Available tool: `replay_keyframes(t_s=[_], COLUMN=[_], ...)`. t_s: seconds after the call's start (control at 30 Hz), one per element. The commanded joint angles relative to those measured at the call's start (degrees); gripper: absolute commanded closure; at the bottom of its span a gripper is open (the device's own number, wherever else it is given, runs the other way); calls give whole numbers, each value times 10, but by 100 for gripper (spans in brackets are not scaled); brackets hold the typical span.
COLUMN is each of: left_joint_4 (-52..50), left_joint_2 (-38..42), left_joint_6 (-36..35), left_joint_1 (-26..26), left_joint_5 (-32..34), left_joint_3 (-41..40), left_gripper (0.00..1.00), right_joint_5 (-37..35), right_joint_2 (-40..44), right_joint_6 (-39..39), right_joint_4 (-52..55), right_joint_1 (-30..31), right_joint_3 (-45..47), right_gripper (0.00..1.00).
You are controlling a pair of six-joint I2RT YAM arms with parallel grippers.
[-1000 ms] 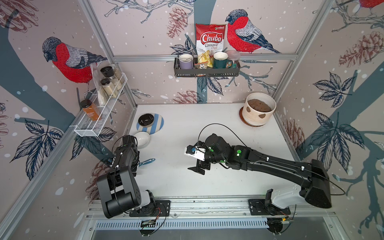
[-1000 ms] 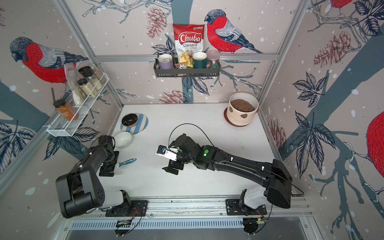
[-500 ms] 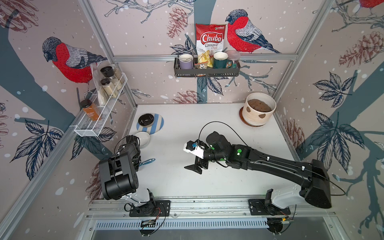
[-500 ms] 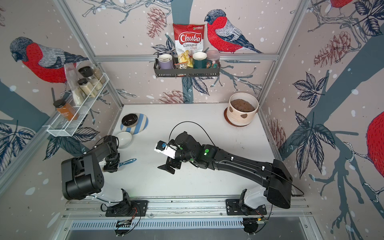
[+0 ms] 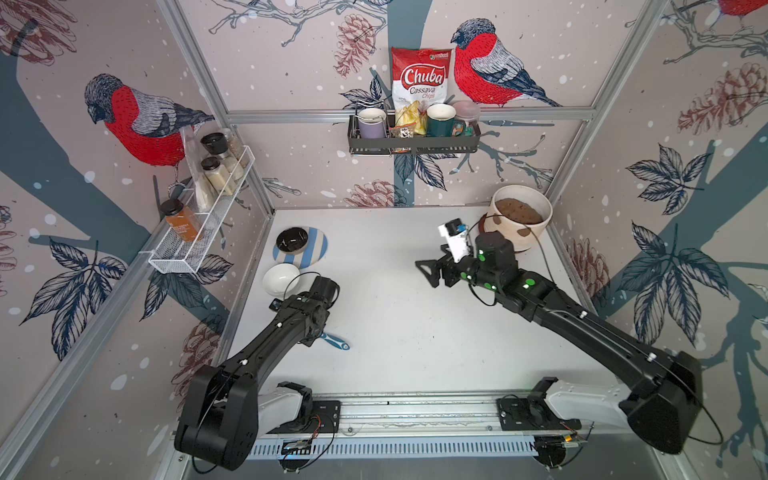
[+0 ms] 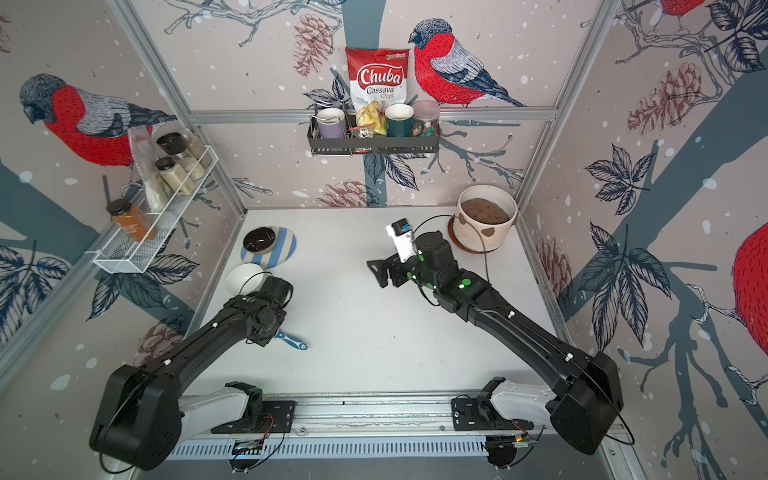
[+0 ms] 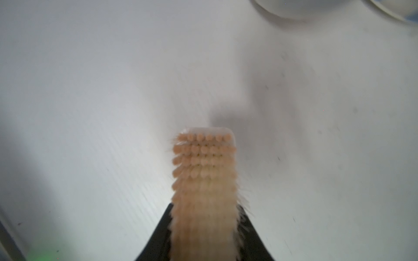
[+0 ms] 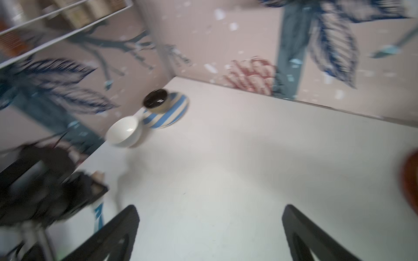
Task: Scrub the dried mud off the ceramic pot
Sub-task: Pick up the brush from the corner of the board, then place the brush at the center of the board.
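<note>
The ceramic pot (image 5: 505, 227) (image 6: 468, 233), cream with a brown saucer and soil inside, stands at the table's back right corner. Dried mud (image 5: 516, 227) (image 6: 478, 230) shows as dark brown patches on its near wall. My left gripper (image 7: 204, 206) is shut on a brush with tan bristles (image 7: 204, 162). In both top views the left arm hides these jaws, and only the brush's blue-white handle (image 5: 337, 342) (image 6: 294, 340) sticks out. My right gripper (image 5: 428, 274) (image 6: 376, 272) (image 8: 210, 208) is open and holds nothing, above the table left of the pot.
A white bowl (image 5: 280, 279) and a black bowl (image 5: 292, 240) on a striped plate (image 5: 316, 254) sit at the table's left back. A wire shelf (image 5: 203, 220) hangs on the left wall. A black rack (image 5: 413, 143) hangs on the back wall.
My left gripper has closed on the brush, and the arm has stretched out over the table with it. My right gripper has moved from the table's middle back toward the pot.
</note>
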State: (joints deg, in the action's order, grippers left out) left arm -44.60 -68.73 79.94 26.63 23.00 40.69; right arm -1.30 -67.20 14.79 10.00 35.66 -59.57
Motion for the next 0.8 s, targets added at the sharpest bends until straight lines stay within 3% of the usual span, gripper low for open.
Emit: replay_keyframes(t_s=[0.0, 0.2, 0.27, 0.4, 0.53, 0.77], left_joint_4=[-17, 26, 43, 60, 12, -38], left_joint_2=[-38, -276, -351, -511, -612, -719], left_joint_6=[5, -135, -170, -298, -400, -477], left_joint_1=[93, 243, 288, 357, 397, 402], left_joint_5=[45, 41, 48, -39, -93, -141], left_joint_3=[59, 281, 361, 549, 684, 783], left_gripper=[71, 70, 72, 72, 71, 68], right_joint_5=[-180, -158, -130, -197, -206, -220], right_joint_2=[30, 69, 76, 89, 93, 90], right_joint_6=[143, 251, 236, 208, 208, 228], right_joint_4=[59, 145, 158, 189, 191, 200], right_joint_1=[-64, -205, -242, -250, -260, -286], right_joint_3=[15, 53, 59, 46, 38, 33], right_gripper=[1, 1, 1, 1, 1, 1])
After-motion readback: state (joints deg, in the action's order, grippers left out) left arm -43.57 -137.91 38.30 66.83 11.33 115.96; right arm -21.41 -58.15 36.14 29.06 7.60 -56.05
